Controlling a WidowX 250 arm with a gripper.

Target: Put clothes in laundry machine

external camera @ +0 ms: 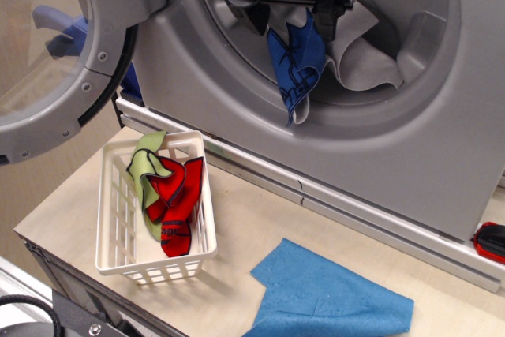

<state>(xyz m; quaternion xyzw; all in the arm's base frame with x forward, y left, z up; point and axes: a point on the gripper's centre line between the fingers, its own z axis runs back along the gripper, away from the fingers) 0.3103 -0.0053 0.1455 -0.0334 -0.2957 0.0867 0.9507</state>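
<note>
Inside the drum mouth of the laundry machine (pixel 316 108), your hand (pixel 296 1) sits w/ a blue cloth (pixel 296 61) and a grey-white cloth (pixel 363 57) lying loose below it. Fingers look spread wide, and the tips show clear of the blue cloth, so it has let go.

The blue cloth's lower tip lies right at the front lip of the drum, so it'd likely slide out over the edge. Push it further in, then pull straight back w/o snagging the stitched hem.

Left to do, by my read: a red cloth (pixel 177 199) and a light green cloth (pixel 144 165) in the white basket (pixel 126 262) on the worktop (pixel 237 219), plus a bigger blue cloth (pixel 331 293) lying flat near the front edge.
</note>
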